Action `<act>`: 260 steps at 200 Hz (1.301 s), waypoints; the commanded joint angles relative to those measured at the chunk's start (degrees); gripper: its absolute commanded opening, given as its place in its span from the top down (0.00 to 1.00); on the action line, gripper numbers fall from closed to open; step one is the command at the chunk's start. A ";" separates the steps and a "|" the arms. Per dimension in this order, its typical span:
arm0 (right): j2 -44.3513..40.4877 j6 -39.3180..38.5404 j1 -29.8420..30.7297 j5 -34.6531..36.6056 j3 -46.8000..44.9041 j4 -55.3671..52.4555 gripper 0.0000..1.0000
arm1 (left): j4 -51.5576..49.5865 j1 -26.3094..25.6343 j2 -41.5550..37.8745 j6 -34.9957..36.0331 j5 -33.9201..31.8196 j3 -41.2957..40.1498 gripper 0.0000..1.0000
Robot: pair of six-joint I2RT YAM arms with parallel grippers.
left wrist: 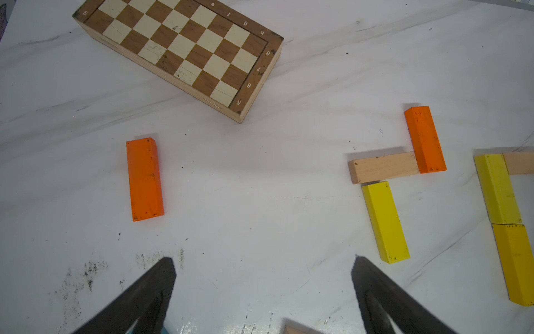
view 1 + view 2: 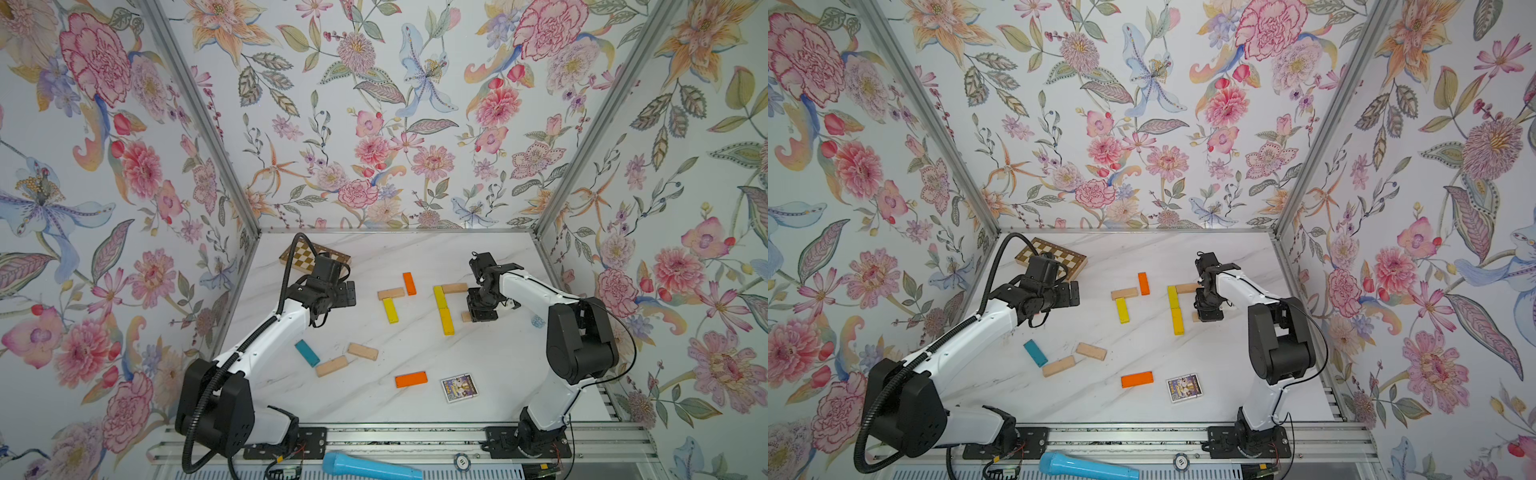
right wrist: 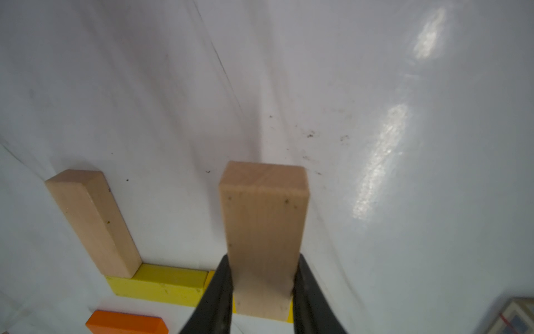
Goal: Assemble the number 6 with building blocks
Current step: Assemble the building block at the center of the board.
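In both top views the number 6 (image 2: pixel 444 309) is seen partly laid at the right of the surface (image 2: pixel 415 257). A far beige plank (image 2: pixel 454 288) is set left to right, touching the far end of a yellow plank (image 2: pixel 439 297), which is met end to end by a darker yellow plank (image 2: pixel 446 321) on its near side. Just right of that column the held beige plank (image 2: pixel 466 317) is mostly hidden under the right jaws. Spare planks, among them a teal plank (image 2: pixel 307 353), are scattered to the left and nearer, and a picture card (image 2: pixel 459 388) lies towards the near edge. In the left wrist view the left jaws are spread wide with nothing between them, above bare surface, with a chequered board (image 1: pixel 185 55) beyond. In the right wrist view the right jaws are clamped narrowly across the held plank's width near its middle. Whether either end touches the surface cannot be told. The wood is judged light, stiff and smooth, so it may pivot in an end grip, and this hold near the middle is steadier. Open room is left on the right towards the wall, whereas the loose yellow planks alongside could easily be nudged.
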 commanded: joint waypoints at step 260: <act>11.22 1.21 3.19 -1.56 8.73 0.35 0.67 | 0.89 -0.19 0.43 1.21 0.22 0.09 0.01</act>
